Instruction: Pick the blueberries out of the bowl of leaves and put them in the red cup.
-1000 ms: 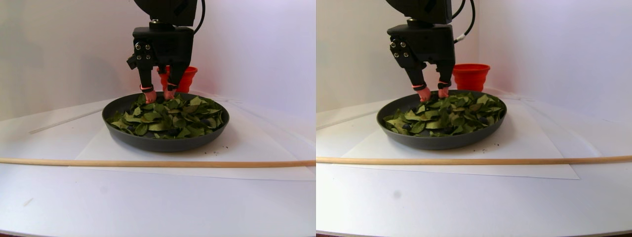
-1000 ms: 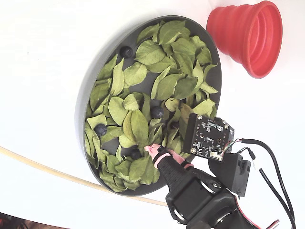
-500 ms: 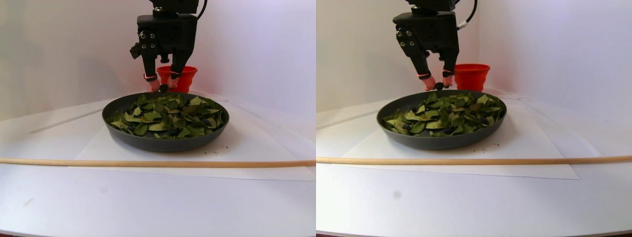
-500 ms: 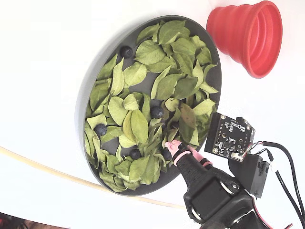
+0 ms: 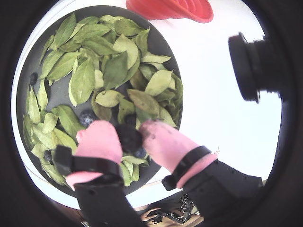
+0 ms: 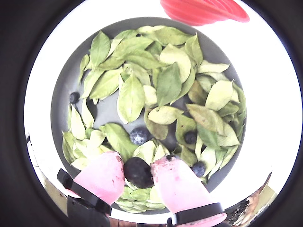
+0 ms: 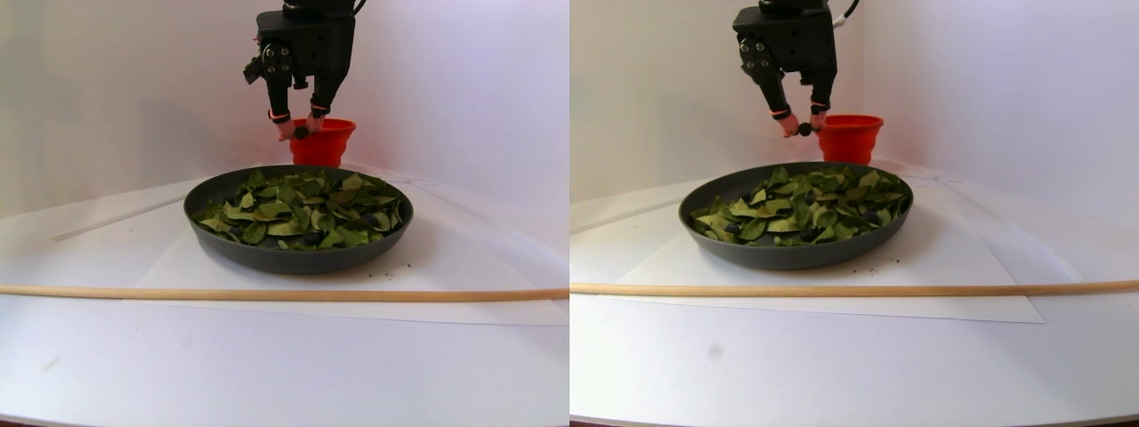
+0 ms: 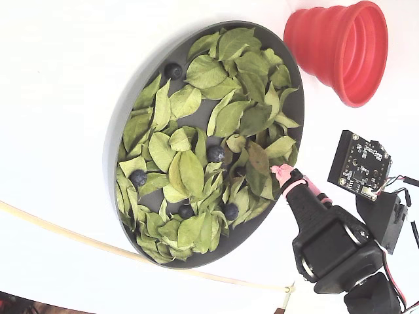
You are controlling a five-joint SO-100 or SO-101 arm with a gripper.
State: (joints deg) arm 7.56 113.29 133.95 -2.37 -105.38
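My gripper (image 5: pixel 129 137) has pink-tipped fingers shut on one blueberry (image 6: pixel 138 171). It holds the berry in the air above the bowl's rim on the red cup's side, as the stereo pair view (image 7: pixel 301 133) shows. The dark grey bowl (image 8: pixel 114 150) is full of green leaves (image 6: pixel 131 97). Several more blueberries lie among them, one near the middle (image 6: pixel 138 135) and one at the edge (image 8: pixel 173 70). The red cup (image 8: pixel 340 49) stands upright just outside the bowl, and it also shows in a wrist view (image 5: pixel 170 9).
A long wooden stick (image 7: pixel 267 293) lies across the table in front of the bowl. The bowl stands on a white paper sheet (image 7: pixel 445 267). A small camera board (image 8: pixel 363 163) rides beside the gripper.
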